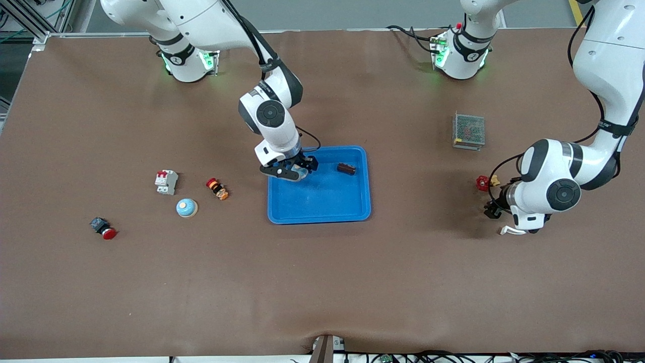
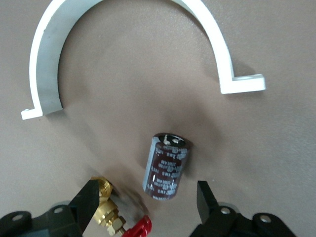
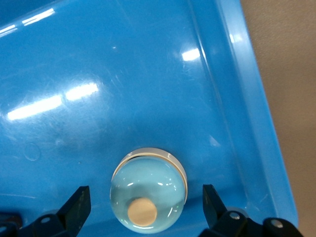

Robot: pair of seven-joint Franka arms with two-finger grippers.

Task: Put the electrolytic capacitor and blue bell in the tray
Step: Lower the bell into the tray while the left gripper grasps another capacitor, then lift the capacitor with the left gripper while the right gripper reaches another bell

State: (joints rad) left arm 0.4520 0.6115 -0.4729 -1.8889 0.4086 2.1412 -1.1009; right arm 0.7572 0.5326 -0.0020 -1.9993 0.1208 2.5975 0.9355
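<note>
The bright-blue tray (image 1: pixel 322 201) lies mid-table. My right gripper (image 1: pixel 295 171) is low over the tray's corner nearest the right arm's base. It is open, with a pale-blue bell (image 3: pixel 148 190) sitting on the tray floor (image 3: pixel 123 74) between its fingers. A small dark part (image 1: pixel 346 169) also lies in the tray. My left gripper (image 1: pixel 491 208) is low over the table at the left arm's end and is open. Its fingers straddle a dark maroon electrolytic capacitor (image 2: pixel 165 167) lying on the table. A second blue bell (image 1: pixel 187 207) sits on the table toward the right arm's end.
A brass valve with a red handwheel touches one left finger, and a white pipe clamp (image 2: pixel 49 59) lies beside the capacitor. A metal mesh box (image 1: pixel 468 131), a white circuit breaker (image 1: pixel 166 181), an orange and red switch (image 1: pixel 217 189) and a red push button (image 1: pixel 103 228) lie on the table.
</note>
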